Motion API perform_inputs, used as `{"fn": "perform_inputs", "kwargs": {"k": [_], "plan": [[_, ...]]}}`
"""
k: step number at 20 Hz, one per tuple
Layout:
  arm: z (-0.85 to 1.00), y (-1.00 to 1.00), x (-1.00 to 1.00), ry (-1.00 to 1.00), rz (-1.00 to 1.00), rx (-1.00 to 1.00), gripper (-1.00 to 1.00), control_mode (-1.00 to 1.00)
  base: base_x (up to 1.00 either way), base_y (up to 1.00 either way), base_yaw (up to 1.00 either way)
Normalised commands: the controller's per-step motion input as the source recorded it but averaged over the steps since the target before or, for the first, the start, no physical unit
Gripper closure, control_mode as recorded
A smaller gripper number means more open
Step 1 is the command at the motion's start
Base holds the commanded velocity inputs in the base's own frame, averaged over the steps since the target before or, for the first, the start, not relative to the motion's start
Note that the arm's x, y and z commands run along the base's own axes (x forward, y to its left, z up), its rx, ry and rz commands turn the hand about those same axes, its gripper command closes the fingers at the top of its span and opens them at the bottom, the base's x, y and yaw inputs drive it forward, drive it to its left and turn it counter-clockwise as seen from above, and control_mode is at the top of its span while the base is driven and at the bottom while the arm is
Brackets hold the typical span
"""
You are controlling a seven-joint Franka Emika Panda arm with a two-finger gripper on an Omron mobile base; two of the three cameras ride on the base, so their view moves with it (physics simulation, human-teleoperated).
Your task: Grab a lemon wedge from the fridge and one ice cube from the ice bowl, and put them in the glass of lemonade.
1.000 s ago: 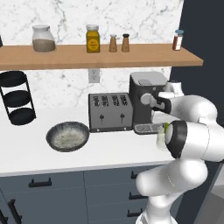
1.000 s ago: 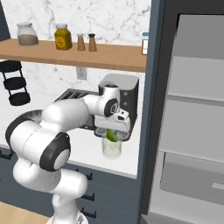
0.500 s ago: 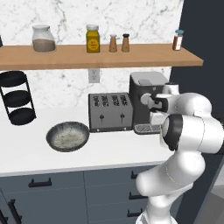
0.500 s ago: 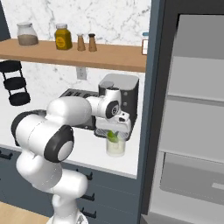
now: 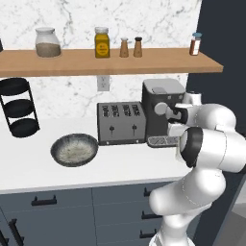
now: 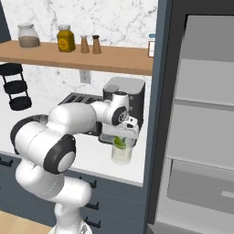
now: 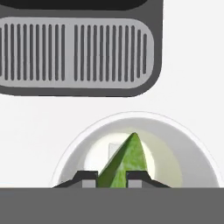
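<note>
Directly above the glass of lemonade [image 7: 135, 148] at the desk's right end — my tool [image 7: 111, 177] clenches the lemon wedge [image 7: 124, 162], tip pointing down.

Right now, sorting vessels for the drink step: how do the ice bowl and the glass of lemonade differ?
The ice bowl is shallow, wide, dark grey and speckled; the glass of lemonade is taller, narrower and clear. The bowl sits left of the toaster; the glass stands before the coffee machine, under the gripper. Both rest on the white counter.
</note>
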Motion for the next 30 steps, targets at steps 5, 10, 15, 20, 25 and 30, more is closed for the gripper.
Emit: {"fn": "perform_inputs", "kwargs": {"k": [5,10,15,20,25,30], "plan": [[0.04,-0.01,-0.17,-0.16,0.00,0.00,1.00,-1.00,0.00,0.00,0.00],[0.01,0.00,-0.20,-0.16,0.01,0.00,1.00,-1.00,0.00,0.00,0.00],[0.13,0.12,-0.03,-0.20,0.00,0.00,1.00,-1.00,0.00,0.00,0.00],[0.29,0.23,0.00,-0.16,0.00,0.00,1.00,-1.00,0.00,0.00,0.00],[0.44,0.11,0.00,-0.11,0.00,0.00,-1.00,-1.00,0.00,0.00,0.00],[0.69,0.00,-0.12,-0.16,0.00,0.00,-1.00,-1.00,0.00,0.00,0.00]]}}
